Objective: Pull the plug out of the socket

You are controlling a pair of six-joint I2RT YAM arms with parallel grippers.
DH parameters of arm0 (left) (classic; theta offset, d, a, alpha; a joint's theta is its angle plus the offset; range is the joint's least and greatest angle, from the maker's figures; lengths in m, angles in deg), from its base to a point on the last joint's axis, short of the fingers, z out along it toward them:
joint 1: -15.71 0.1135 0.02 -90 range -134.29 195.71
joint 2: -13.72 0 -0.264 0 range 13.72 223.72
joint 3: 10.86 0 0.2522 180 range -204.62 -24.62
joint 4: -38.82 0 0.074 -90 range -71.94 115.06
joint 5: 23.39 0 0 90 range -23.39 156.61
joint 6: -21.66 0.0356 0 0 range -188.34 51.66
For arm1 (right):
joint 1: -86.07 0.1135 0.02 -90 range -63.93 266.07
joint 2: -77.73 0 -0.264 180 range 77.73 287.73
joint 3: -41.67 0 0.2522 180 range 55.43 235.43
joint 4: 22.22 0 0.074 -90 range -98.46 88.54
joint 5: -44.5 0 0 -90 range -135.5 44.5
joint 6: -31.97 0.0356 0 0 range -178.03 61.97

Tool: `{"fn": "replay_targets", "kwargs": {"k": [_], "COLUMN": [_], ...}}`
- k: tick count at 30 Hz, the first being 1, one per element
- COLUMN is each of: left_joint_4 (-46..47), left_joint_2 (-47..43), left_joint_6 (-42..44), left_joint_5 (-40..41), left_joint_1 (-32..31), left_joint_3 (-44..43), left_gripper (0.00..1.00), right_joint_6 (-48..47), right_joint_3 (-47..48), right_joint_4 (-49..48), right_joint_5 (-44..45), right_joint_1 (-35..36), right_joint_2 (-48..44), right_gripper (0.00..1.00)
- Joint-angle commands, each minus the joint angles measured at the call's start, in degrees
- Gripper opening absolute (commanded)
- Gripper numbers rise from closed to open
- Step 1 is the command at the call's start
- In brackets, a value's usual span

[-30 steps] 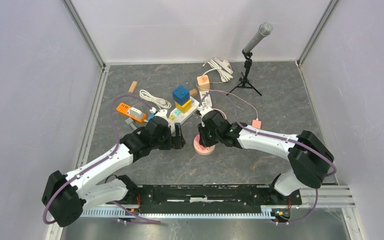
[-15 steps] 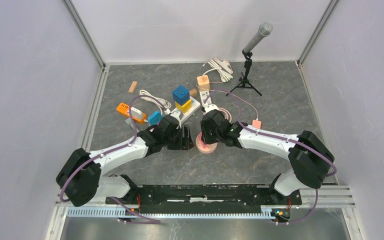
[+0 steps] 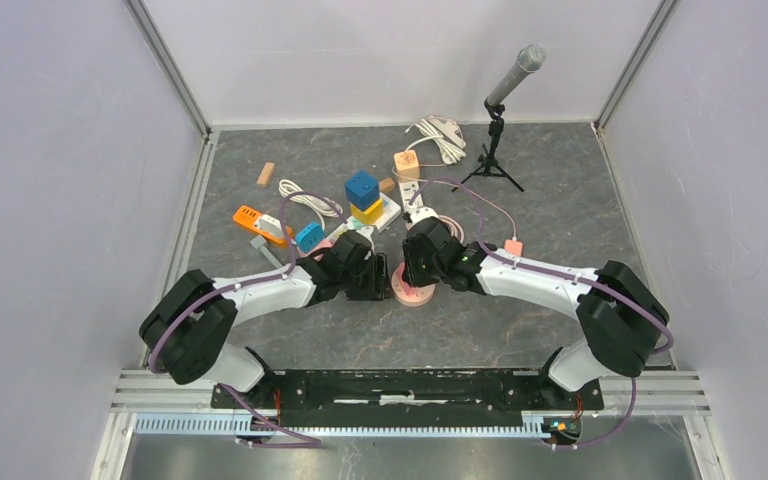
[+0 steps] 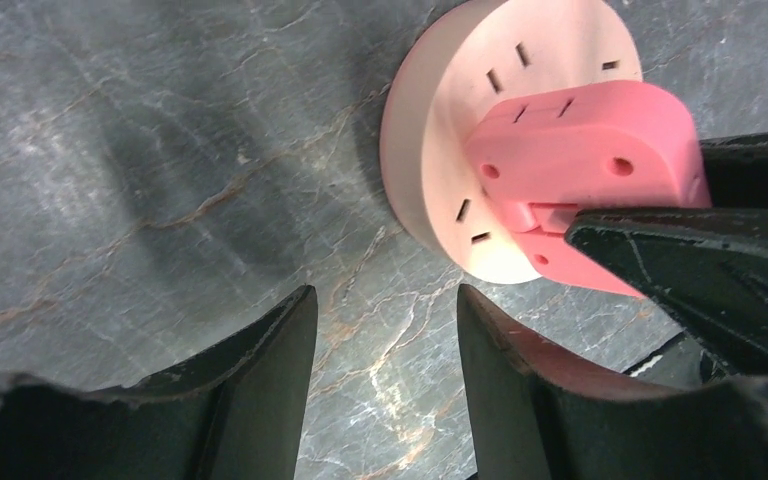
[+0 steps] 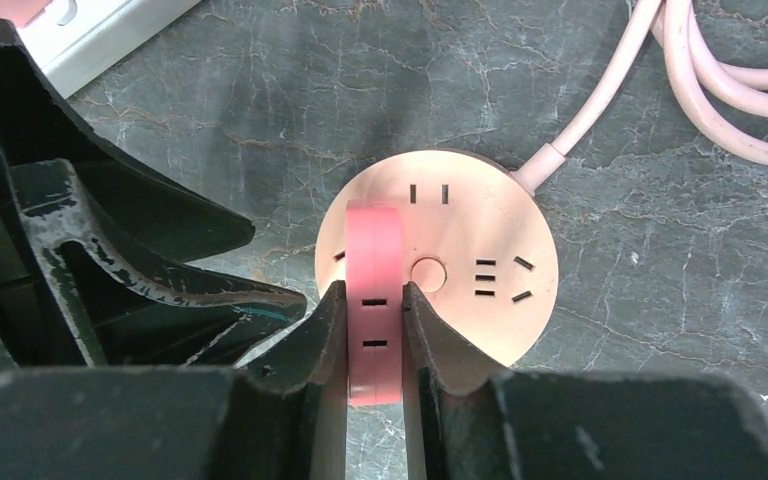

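A round pale pink socket (image 5: 460,265) lies on the grey table, seen in the top view (image 3: 413,294) and the left wrist view (image 4: 440,120). A bright pink plug (image 5: 374,300) stands in its left side, also seen in the left wrist view (image 4: 585,165). My right gripper (image 5: 373,330) is shut on the plug, one finger on each flat side. My left gripper (image 4: 385,330) is open and empty, low over the table just left of the socket, its fingers (image 4: 270,370) apart from it. In the top view the left gripper (image 3: 378,281) sits beside the right gripper (image 3: 420,272).
The socket's pink cable (image 5: 700,90) loops away behind it. A white power strip (image 3: 365,225) with a blue and yellow cube (image 3: 362,192) lies just behind the grippers. An orange device (image 3: 257,222), white cables (image 3: 305,196) and a microphone stand (image 3: 495,150) are farther back.
My left arm has swung right and its gripper has come close to the socket's left side. My right gripper has stayed shut on the plug over the socket.
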Motion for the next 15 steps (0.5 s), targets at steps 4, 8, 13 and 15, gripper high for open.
{"fn": "replay_targets", "kwargs": {"k": [4,8,13,15], "left_joint_4": [5.3,6.5,5.0,4.5], "left_joint_2": [1.4,3.0,6.5,7.0], "left_joint_6": [-3.7,-5.4,-5.5,-5.4], "left_joint_5": [0.5,2.9,1.4,1.4], "left_joint_1": [-0.2,-0.2,-0.2,-0.2], "left_joint_3": [-2.4,-3.1,-3.8,-2.9], "left_gripper": [0.61,0.55,0.44,0.42], "right_joint_6": [-0.2,-0.7,-2.2,-2.8], "right_joint_3": [0.4,-0.5,0.0,1.0], "right_joint_4": [-3.6,-4.7,-4.0,-2.1], "right_joint_5": [-0.7,-2.3,-3.4,-3.2], "right_joint_1": [-1.3,-1.7,-1.7,-1.7], "right_joint_2": [-0.6,-0.9,0.1,1.1], "right_gripper": [0.09,0.3,0.36,0.34]}}
